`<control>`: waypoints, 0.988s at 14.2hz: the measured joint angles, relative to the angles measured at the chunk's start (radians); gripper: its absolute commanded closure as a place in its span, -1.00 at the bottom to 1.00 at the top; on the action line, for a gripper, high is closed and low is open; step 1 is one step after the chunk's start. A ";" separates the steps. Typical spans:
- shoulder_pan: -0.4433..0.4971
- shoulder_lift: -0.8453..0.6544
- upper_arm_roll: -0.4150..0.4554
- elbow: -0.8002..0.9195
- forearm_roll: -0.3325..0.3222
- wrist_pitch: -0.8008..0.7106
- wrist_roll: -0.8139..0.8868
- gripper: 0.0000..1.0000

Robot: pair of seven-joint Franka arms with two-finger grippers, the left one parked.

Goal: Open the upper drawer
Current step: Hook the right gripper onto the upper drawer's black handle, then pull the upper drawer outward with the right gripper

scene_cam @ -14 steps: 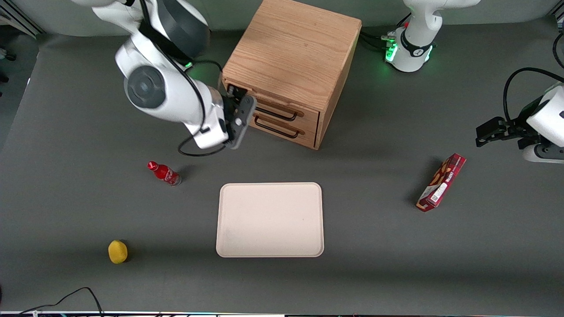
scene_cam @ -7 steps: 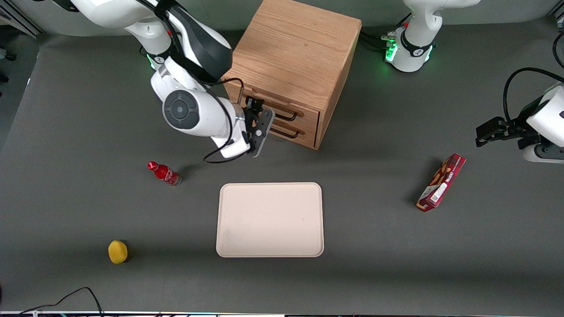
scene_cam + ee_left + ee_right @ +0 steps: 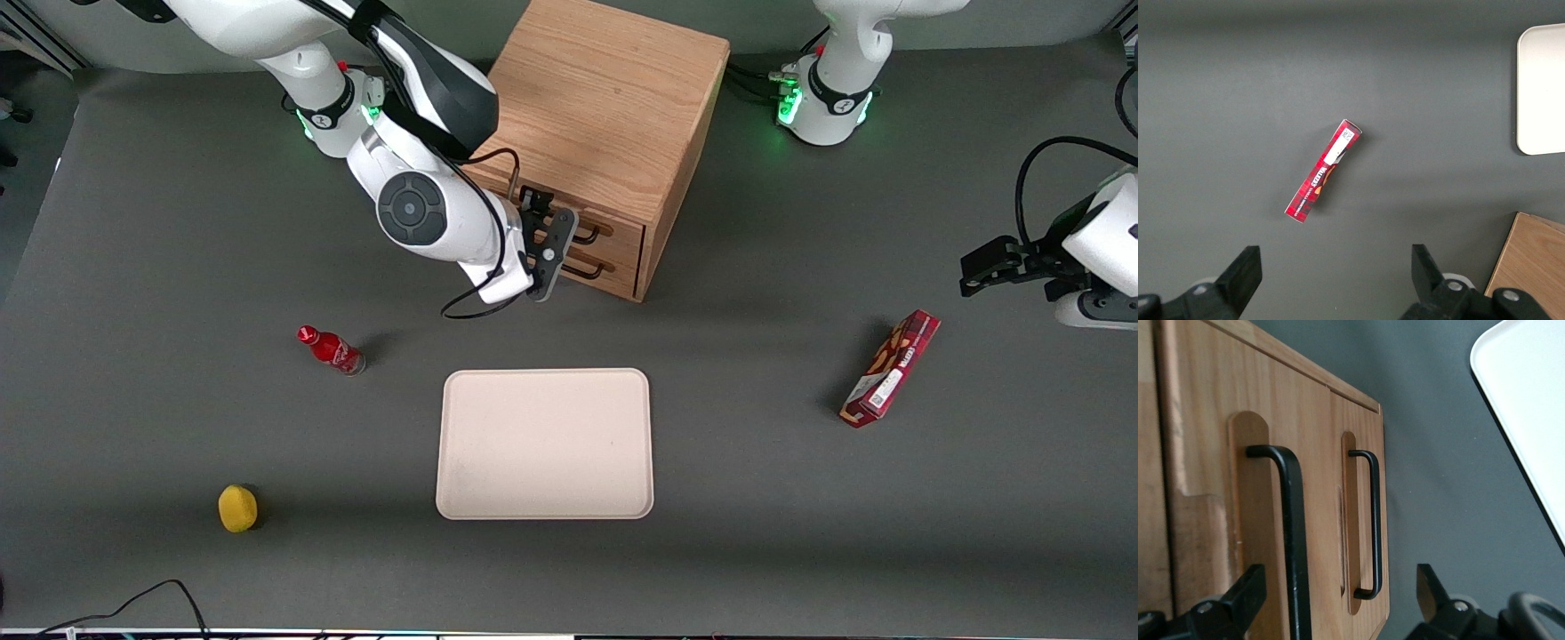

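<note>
Surface (image 3: 133, 267): grey, cabinet (image 3: 605, 98) at upper centre of frame.
Upper drawer (image 3: 622, 233): shut, in cabinet front.
Claw (image 3: 569, 244): spread, just before both handles.
Advice: straddle upper handle (image 3: 1295, 540), not lower; pinch, pull straight out.

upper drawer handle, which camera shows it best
The right wrist view: the upper drawer takes up its left part, its black handle close up between the open gripper fingers. The front view shows only the handle's end past the gripper. The left wrist view misses it.

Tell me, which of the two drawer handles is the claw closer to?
The upper drawer handle: it runs between the open gripper fingers; the lower handle sits nearer the table.
</note>
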 measured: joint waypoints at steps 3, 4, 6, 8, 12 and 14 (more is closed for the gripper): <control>0.000 0.000 0.000 -0.029 -0.007 0.036 0.000 -1.00; -0.001 0.000 -0.001 -0.035 -0.021 0.043 0.000 -1.00; -0.005 0.002 -0.004 -0.034 -0.047 0.050 0.004 -1.00; -0.015 0.012 -0.015 -0.008 -0.067 0.052 0.006 -1.00; -0.025 0.078 -0.059 0.106 -0.098 0.023 0.006 -1.00; -0.026 0.124 -0.082 0.175 -0.117 -0.003 0.006 -1.00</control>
